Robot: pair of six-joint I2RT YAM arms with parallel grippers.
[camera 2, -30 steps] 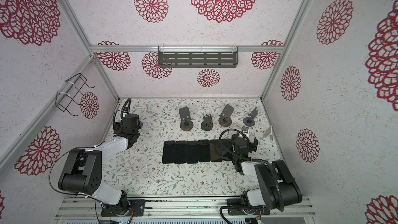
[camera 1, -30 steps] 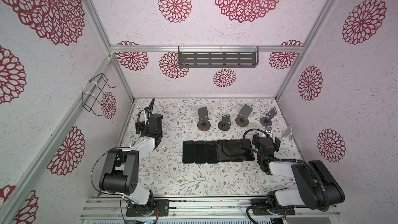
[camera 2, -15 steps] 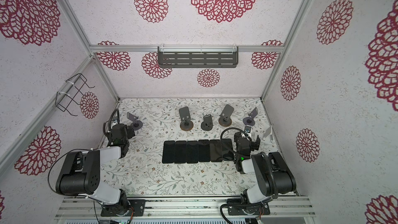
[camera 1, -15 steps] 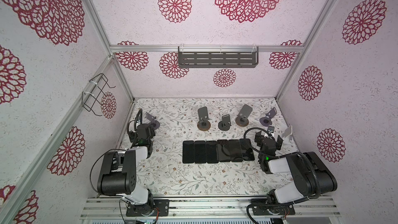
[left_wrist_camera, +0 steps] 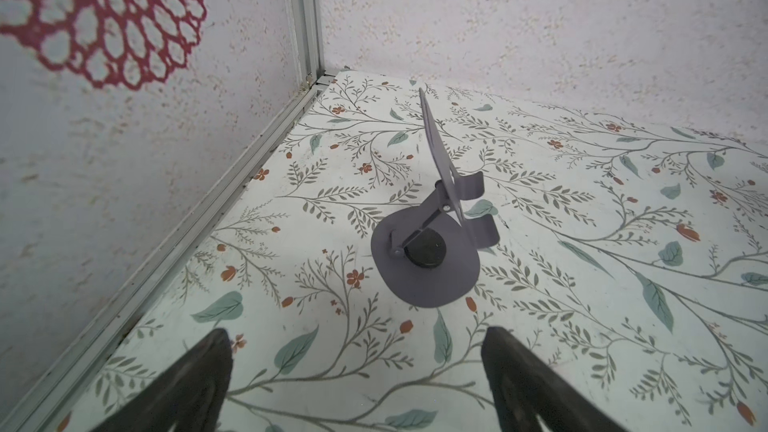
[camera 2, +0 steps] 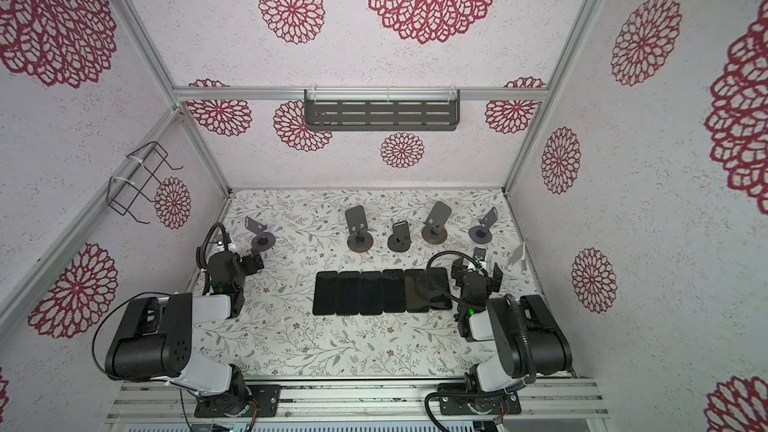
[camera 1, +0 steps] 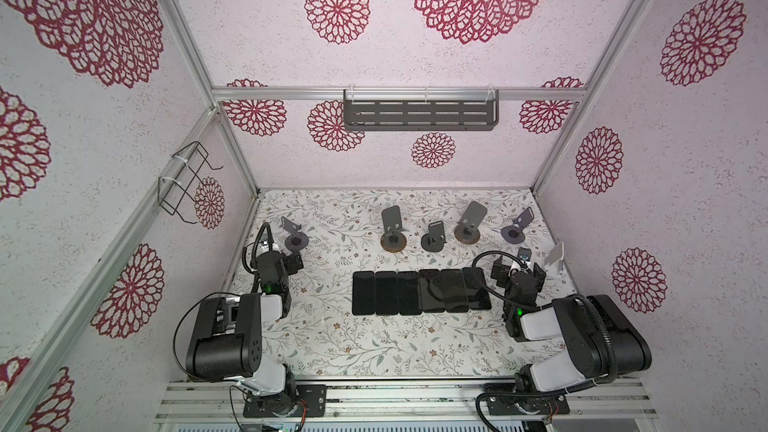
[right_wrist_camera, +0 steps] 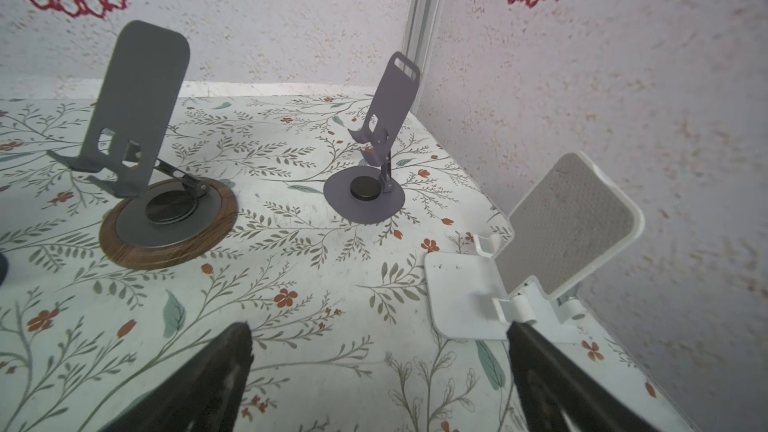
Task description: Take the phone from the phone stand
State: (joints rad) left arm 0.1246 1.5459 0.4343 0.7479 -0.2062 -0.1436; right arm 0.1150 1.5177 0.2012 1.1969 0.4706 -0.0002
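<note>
**Table** (camera 1: 332, 342): a floral-patterned surface inside a walled cell, seen from above in both top views.

**Phones:** a row of six dark phones (camera 1: 419, 292) lies flat at the middle of the table. Their long edges run side by side, touching or very nearly so. The same row shows in a top view (camera 2: 382, 292). Every phone rests on the table surface, well apart from the stands.

**Stands:** five stand upright along the far side of the table, backplates tilted. From left to right they are:
- the left purple stand (camera 1: 296, 238)
- the left grey stand (camera 1: 392, 238) on a wood-rimmed disc
- a small dark stand (camera 1: 433, 238)
- the right grey stand (camera 1: 467, 230), also on a wood-rimmed disc
- the right purple stand (camera 1: 515, 231)

A white stand (camera 1: 555, 255) sits by the right wall, nearer the front than the others.

**Left tool** (left_wrist_camera: 355, 332): the jaws are spread wide with nothing between them. It is low over the table and faces the left purple stand (left_wrist_camera: 424, 259), which stands near the far left corner, clear of both fingers.

**Right tool** (right_wrist_camera: 378, 326): the jaws are spread wide and hold nothing. It sits low, just past the right end of the phone row. The white stand (right_wrist_camera: 569, 226) is just beside it. In the wrist view one finger (right_wrist_camera: 540, 367) overlaps the stand's foot — contact cannot be judged. Beyond it are the right purple stand (right_wrist_camera: 365, 197) and the right grey stand (right_wrist_camera: 166, 218).
</note>
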